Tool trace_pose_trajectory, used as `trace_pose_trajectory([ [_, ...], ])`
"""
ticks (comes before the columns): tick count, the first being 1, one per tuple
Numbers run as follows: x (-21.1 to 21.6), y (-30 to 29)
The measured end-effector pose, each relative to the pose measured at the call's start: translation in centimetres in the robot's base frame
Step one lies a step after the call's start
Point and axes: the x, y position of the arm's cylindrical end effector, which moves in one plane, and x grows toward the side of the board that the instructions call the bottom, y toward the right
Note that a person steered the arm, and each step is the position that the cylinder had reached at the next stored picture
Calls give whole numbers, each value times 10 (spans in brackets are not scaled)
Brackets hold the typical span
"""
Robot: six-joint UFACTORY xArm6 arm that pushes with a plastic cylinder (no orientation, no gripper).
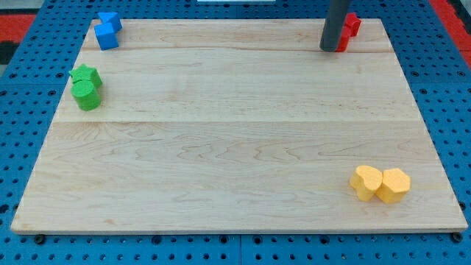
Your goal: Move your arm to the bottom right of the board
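Note:
My tip (329, 48) stands near the top right corner of the wooden board (235, 140), its rod coming down from the view's top. It is right against the left side of two red blocks (349, 29), which it partly hides. Two yellow blocks sit touching near the bottom right corner: a heart-like one (366, 182) and a hexagon (394, 185). The tip is far above them in the view.
Two blue blocks (107, 30) sit touching at the top left corner. A green star (85, 74) and a green round block (87, 95) sit touching at the left edge. A blue pegboard (22, 110) surrounds the board.

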Motion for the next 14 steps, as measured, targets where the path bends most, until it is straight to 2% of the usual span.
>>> trace_pose_trajectory([
  [4, -2, 16],
  [7, -17, -15],
  [12, -14, -4],
  [13, 23, 12],
  [14, 68, 51],
])
